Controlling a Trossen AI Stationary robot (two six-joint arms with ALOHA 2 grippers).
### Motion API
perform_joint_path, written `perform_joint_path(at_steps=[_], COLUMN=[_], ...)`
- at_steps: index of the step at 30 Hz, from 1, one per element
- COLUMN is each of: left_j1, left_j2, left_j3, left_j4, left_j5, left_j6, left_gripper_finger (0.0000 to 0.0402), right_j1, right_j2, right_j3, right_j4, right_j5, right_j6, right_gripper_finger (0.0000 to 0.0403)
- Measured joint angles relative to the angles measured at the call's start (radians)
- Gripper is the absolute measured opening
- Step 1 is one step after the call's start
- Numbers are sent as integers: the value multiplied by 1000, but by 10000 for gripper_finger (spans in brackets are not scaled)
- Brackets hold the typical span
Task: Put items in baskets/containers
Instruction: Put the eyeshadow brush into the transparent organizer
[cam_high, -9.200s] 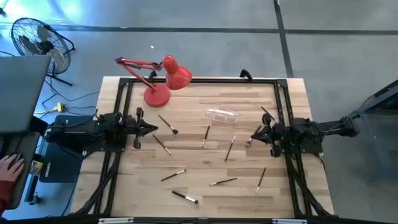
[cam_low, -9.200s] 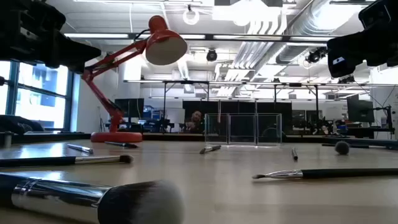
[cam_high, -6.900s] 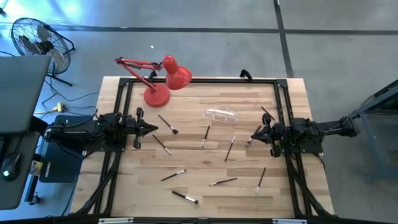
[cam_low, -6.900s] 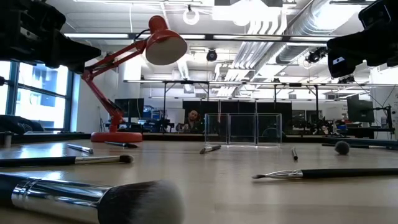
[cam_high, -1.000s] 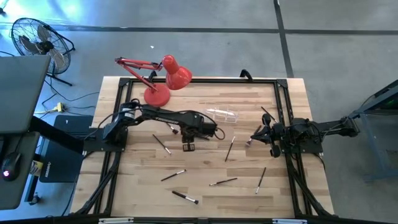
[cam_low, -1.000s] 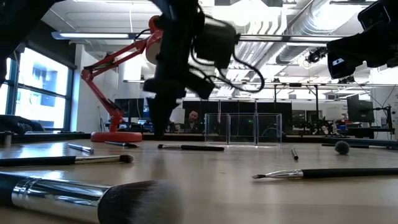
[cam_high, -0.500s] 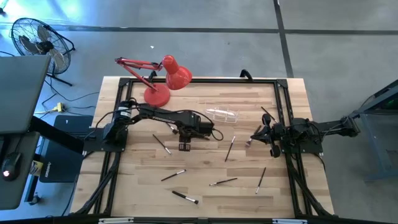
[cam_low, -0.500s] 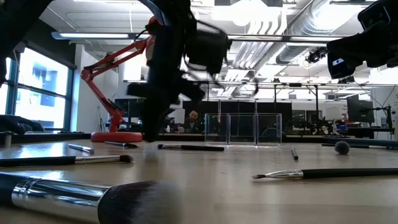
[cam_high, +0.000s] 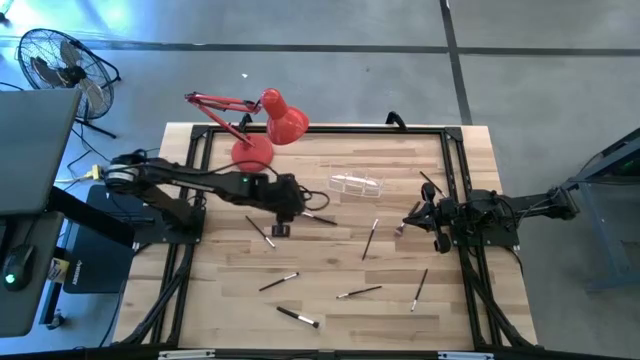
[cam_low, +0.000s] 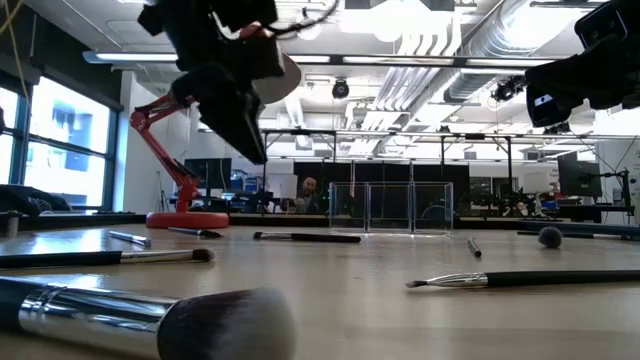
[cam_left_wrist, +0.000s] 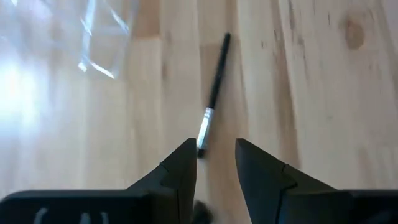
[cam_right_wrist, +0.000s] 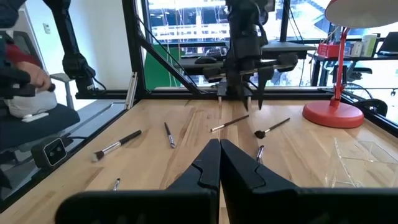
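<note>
Raised above the pale wooden table (cam_high: 330, 260) near its middle on the left gripper (cam_high: 280, 229), 2 dark fingers (cam_left_wrist: 180, 165) parted, clasping nothing. Aimed straight along a thin black brush with a silver ferrule (cam_left_wrist: 211, 102) lying flat on the boards just ahead of the fingertips. Judged as a line-up for a pinch: jaws set either side of the handle's axis, needing a descent before closing.

Parked at the table's right edge on the right gripper (cam_high: 412, 218), clenched tight with nothing between the fingers, well apart from the work.

Beyond that brush, nearer the far edge, a small clear plastic holder (cam_high: 355, 184), just beside the brush's far end and not touching it. Nothing visible inside through its transparent walls; no brush in it yet, so barely begun as a task. Scattered flat across the front and right of the table, the other thin black-handled brushes (cam_high: 358, 292), each apart from its neighbours and reachable singly.

Behind the holder, off to the left, a red desk lamp (cam_high: 270, 125), standing clear of the likely carry path.
</note>
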Motion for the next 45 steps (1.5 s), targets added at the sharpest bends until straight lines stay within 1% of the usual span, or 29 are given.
perform_joint_path(at_steps=[2,5,8,11,17,19,24,31,38,41,45], left_j1=[16,39,52,56,56,56,56,56,56,56,55], left_j2=[7,30,82,109,188,195,250,287,293,294,295], left_j3=[-11,-14,-19,-13,-15,-15,-15,-10,-9,-9,-10], left_j4=[76,75,50,86,111,112,119,114,79,74,70], left_j5=[11,57,66,63,63,63,50,21,19,22,36], left_j6=[57,71,71,81,129,142,150,150,138,103,71], left_gripper_finger=[108,108,108,108,108,108,108,108,108,98,65], right_j1=[0,0,0,0,0,0,0,0,0,0,0], right_j2=[2,2,8,7,7,7,7,7,7,7,7], right_j3=[0,0,0,0,0,0,0,0,0,0,0], right_j4=[0,0,0,0,0,0,0,0,0,0,0], right_j5=[1,0,0,0,0,0,0,0,0,0,0], right_j6=[0,0,0,0,0,0,0,0,0,0,0], right_gripper_finger=[1,1,1,0,1,1,1,1,1,1,1])
